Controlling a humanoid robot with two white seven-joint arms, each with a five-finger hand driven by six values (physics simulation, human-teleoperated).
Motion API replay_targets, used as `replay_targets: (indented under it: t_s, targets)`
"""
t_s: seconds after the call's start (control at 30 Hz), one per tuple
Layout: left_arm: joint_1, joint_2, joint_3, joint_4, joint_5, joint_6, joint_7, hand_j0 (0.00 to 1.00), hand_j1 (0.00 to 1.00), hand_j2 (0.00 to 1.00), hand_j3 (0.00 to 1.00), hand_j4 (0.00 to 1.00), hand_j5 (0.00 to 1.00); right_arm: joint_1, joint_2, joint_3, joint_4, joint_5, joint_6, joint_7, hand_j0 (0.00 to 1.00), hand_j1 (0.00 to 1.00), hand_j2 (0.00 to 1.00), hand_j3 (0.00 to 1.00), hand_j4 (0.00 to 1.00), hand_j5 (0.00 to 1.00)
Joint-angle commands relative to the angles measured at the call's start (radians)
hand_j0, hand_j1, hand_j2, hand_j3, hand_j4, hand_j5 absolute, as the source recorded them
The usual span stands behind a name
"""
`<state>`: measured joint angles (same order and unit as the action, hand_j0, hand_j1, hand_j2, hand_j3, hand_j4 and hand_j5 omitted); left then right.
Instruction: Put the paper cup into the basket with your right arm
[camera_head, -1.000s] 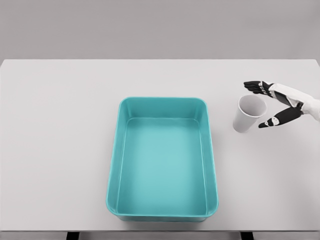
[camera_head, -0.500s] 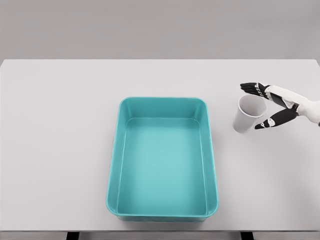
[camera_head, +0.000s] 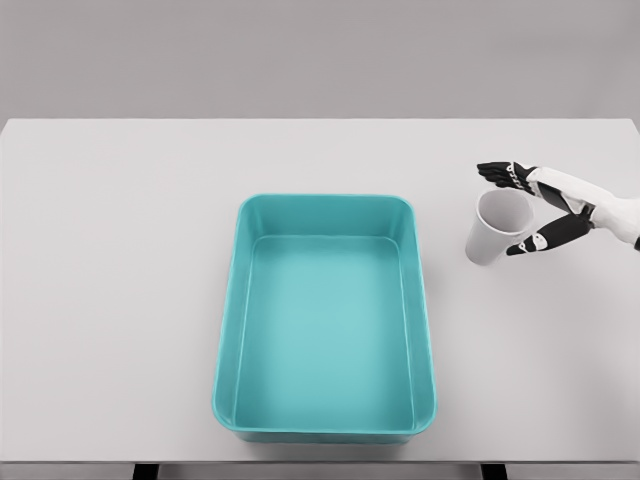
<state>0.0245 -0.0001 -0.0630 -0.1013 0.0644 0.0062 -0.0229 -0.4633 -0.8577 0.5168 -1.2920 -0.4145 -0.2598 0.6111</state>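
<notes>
A white paper cup (camera_head: 496, 226) stands on the table, right of the teal basket (camera_head: 325, 208), its mouth tipped toward me. My right hand (camera_head: 512, 208) reaches in from the right edge with its fingers spread around the cup's rim: the fingers (camera_head: 497, 171) lie behind the rim and the thumb (camera_head: 528, 243) in front of it. The hand has not closed on the cup. The basket is a rectangular tub with nothing inside. My left arm does not show.
The white table (camera_head: 120, 280) runs the full width of the view, with its far edge against a grey wall and its front edge at the bottom of the picture.
My right hand has slid a little to the left, so its fingers and thumb now bracket the cup's rim more closely. The cup and basket have not moved.
</notes>
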Motion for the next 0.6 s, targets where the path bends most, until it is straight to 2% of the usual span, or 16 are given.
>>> replay_targets:
  t_s: [0.0,0.4,0.47,0.57]
  targets:
    - [0.0,0.0,0.0,0.0,0.0,0.0,0.0,1.0,1.0,1.0,1.0,1.0,1.0,0.0,0.0,0.0,-0.001,-0.006,0.002,0.0,1.0,1.0,1.0,1.0,1.0,1.0]
    - [0.0,0.0,0.0,0.0,0.0,0.001,0.0,1.0,1.0,1.0,1.0,1.0,1.0,0.003,0.008,0.006,-0.003,0.016,0.001,0.0,1.0,1.0,1.0,1.0,1.0,1.0]
    - [0.0,0.0,0.0,0.0,0.0,0.0,0.0,1.0,1.0,1.0,1.0,1.0,1.0,0.002,0.008,0.008,-0.003,0.039,0.001,0.0,0.86,0.86,0.86,0.86,0.86,0.86]
    - [0.0,0.0,0.0,0.0,0.0,0.0,0.0,1.0,1.0,1.0,1.0,1.0,1.0,0.002,0.008,0.006,-0.003,0.042,0.002,0.0,0.8,0.8,0.8,0.8,0.8,0.8]
